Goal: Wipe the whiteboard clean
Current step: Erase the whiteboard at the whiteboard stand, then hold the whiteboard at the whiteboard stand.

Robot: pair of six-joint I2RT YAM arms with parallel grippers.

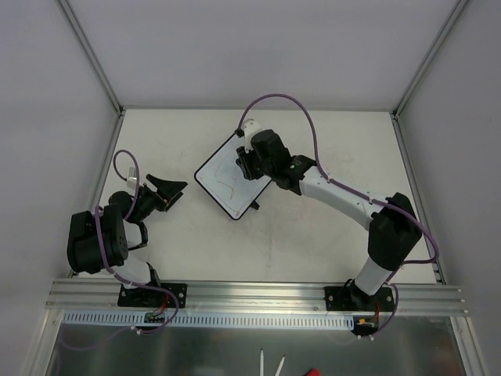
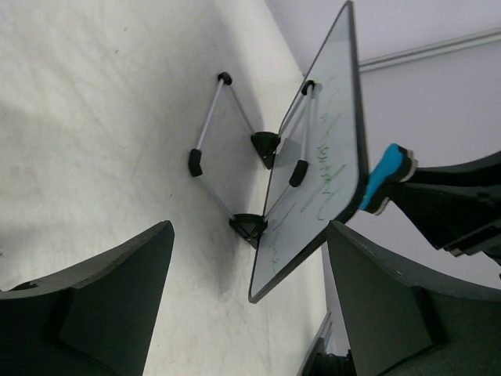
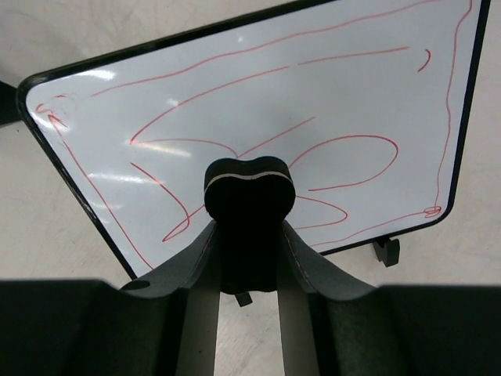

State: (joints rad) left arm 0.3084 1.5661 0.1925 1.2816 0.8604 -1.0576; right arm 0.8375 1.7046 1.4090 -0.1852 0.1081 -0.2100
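Your whiteboard (image 3: 313,94) stands tilted near the middle of the table (image 1: 313,258), a little left of centre, one corner towards the arm bases. Red scribbles (image 3: 344,157) cover most of its face: long loops, a line tracing the rim, and a small knot in the lower right corner as the right wrist camera sees it. From the left wrist view you see its back, propped on a thin wire stand (image 2: 211,117) with small black feet (image 2: 264,145) on the table.

Your right gripper (image 3: 249,235) hangs over the board's far side, its fingers (image 3: 196,266) closed on the eraser (image 3: 249,190), which stands up between them, black from behind. From the left wrist camera the eraser shows a black body and a blue pad, and the pad seems to meet the board's face near the edge; you cannot tell how firmly.

Your left gripper (image 1: 178,196) sits near the board's left side, apart from it, fingers spread wide and holding nothing, pointing at the back of the board.
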